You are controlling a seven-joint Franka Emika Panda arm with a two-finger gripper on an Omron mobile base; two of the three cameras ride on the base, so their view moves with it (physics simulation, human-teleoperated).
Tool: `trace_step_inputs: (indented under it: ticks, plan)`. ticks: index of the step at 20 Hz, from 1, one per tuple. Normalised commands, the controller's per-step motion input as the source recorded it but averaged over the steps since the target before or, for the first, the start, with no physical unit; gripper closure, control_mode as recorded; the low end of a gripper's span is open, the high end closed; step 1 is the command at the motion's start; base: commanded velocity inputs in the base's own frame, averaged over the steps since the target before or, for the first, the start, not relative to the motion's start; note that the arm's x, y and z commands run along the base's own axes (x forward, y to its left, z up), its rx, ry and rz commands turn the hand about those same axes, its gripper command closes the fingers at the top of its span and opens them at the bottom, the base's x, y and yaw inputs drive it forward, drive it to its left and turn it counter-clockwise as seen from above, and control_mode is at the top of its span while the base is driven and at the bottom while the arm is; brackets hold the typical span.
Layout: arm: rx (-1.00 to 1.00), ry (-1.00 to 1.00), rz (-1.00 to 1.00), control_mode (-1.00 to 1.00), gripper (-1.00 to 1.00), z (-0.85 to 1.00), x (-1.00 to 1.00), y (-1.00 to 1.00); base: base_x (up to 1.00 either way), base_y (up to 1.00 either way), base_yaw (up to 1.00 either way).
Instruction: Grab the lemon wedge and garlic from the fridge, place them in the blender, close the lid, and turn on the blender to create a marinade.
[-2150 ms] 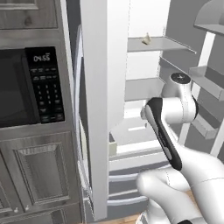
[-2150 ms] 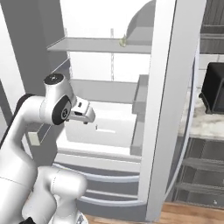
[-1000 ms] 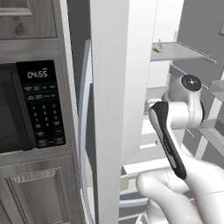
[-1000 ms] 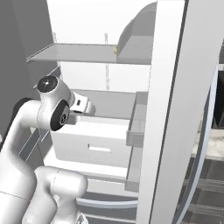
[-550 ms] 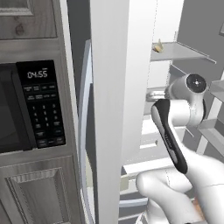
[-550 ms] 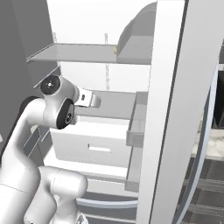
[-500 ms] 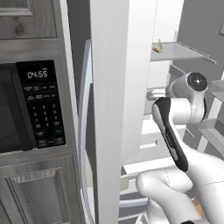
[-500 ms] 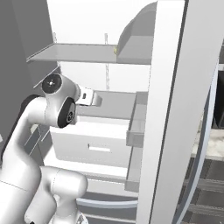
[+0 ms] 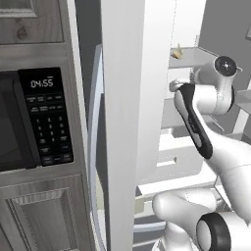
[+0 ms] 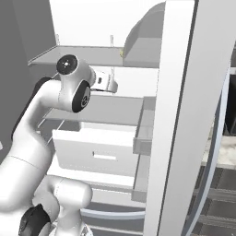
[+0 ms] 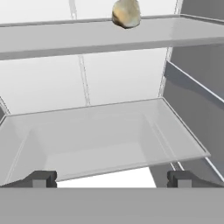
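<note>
The fridge (image 9: 184, 147) stands open in front of me. On its upper glass shelf (image 11: 65, 37) sits a pale tan, lumpy garlic (image 11: 126, 13), which also shows as a small yellowish lump on the garlic's shelf edge (image 9: 177, 51) in the left base view. My gripper (image 11: 111, 180) is open and holds nothing; it sits below the garlic, at about the height of the shelf underneath, with both dark fingertips (image 11: 41, 179) wide apart. In the right base view the hand (image 10: 105, 83) reaches into the fridge under the upper shelf. The lemon wedge, the blender and the lid are out of view.
A black-panelled microwave (image 9: 29, 122) is set in the cabinet to the left. The fridge's left door edge (image 9: 132, 122) and right door (image 10: 179, 115) flank the arm closely. A lower glass shelf (image 11: 105, 135), a white drawer (image 10: 101, 152) and a door rack (image 10: 143, 133) lie below the hand.
Two seconds ago the base drove closer to the fridge. Since a second ago the arm's wrist has lifted and the hand has risen toward the upper shelf. The gripper stayed open.
</note>
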Motion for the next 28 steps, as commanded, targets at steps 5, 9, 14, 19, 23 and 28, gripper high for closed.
trace_step_inputs:
  ticks: [5,9,14,19,23,28]
  plan:
    - [-0.04,0.0,-0.01,-1.0,-1.0,0.43,0.36,0.0,0.0,0.0,0.0]
    - [-0.03,0.0,-0.02,-1.0,-1.0,0.35,0.37,0.0,0.0,0.0,0.0]
    - [-0.02,-0.02,-0.03,-1.0,-1.0,0.23,0.33,-0.03,0.0,0.0,0.0]
    - [-0.01,-0.05,-0.03,-1.0,-1.0,0.14,0.31,-0.1,0.0,0.0,0.0]
    - [0.0,-0.02,-0.04,-1.0,-1.0,0.02,0.41,-0.22,0.0,0.0,0.0]
    - [0.0,0.0,-0.02,-1.0,-1.0,0.0,0.49,-0.28,0.0,0.0,0.0]
